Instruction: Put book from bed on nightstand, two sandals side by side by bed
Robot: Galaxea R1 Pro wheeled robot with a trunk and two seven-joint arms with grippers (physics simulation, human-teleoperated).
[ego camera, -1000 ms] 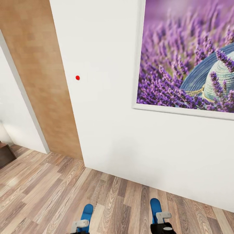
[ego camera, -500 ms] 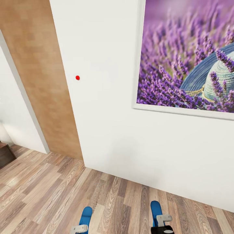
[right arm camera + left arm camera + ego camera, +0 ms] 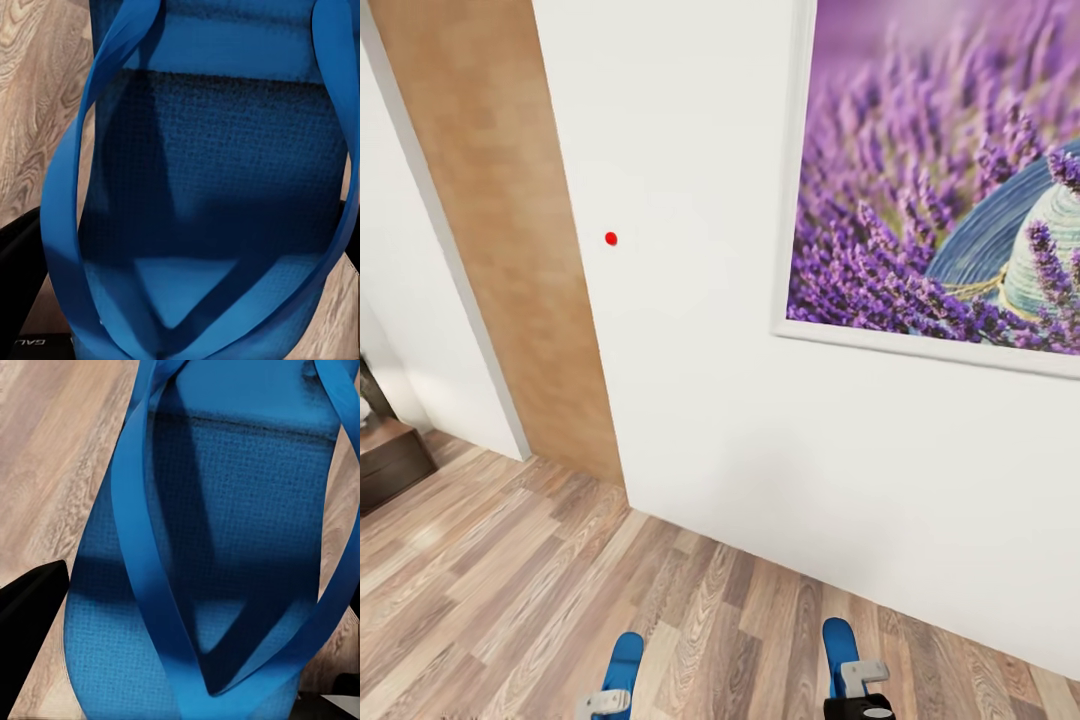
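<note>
Left gripper (image 3: 606, 703) pinching one blue sandal (image 3: 625, 660), sole sticking out ahead of it over wood floor (image 3: 480, 600). My right gripper (image 3: 860, 682) clamped on other sandal (image 3: 838, 640), same deal. White wall (image 3: 690, 350) and lavender picture (image 3: 940, 170) dead ahead of both.

Your left gripper (image 3: 606, 702) and right gripper (image 3: 857, 676) sit low at the head view's bottom edge, each clamped on a bright blue flip-flop sandal.
</note>
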